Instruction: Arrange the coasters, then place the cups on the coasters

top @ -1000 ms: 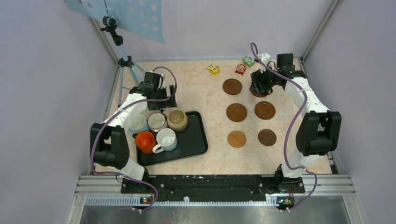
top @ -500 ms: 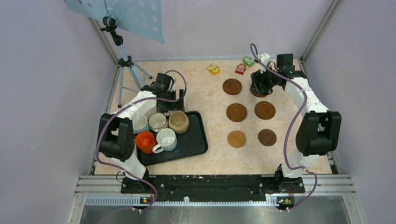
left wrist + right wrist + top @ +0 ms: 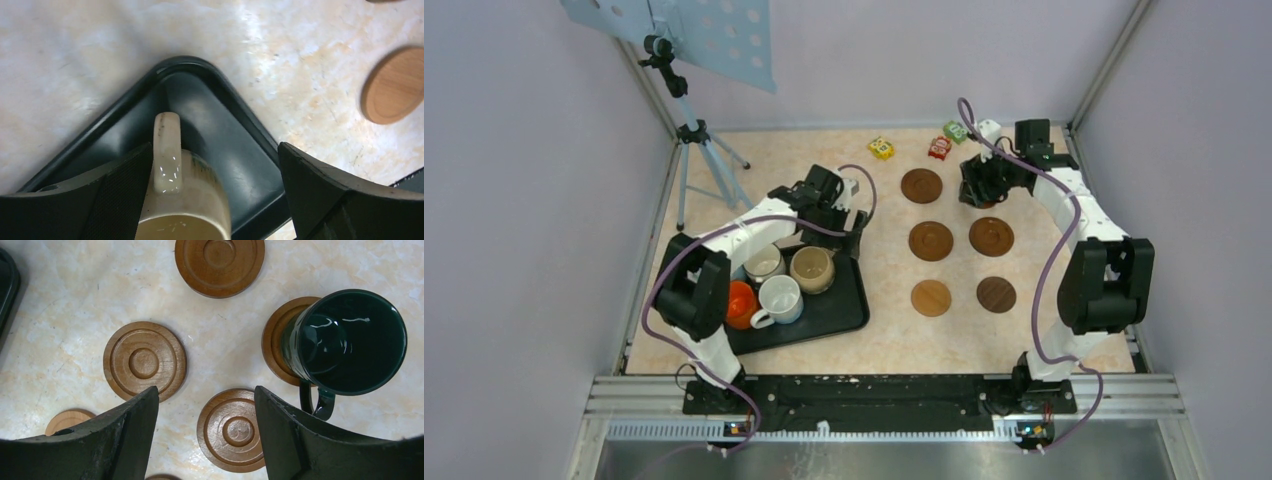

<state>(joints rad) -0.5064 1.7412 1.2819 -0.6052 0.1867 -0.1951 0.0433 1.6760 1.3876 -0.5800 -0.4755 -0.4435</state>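
The left gripper [image 3: 215, 150], wide, straddles the beige mug [image 3: 182, 200] by the black tray [image 3: 185, 62]'s far-right corner; the right gripper [image 3: 206, 395], wide and empty, hovers near the dark green mug [image 3: 350, 340].

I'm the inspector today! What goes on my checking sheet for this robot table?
Surface: beige marbled table, no spills seen.
Job's things: dark green mug on one coaster; five bare coasters; four mugs visible on the black tray.
Clutter: yellow, red, green blocks at the back.
Tools: left tool open by the beige mug; right tool open, empty.
Cables: purple cables loop along both arms.
Surroundings: tripod, lilac walls.
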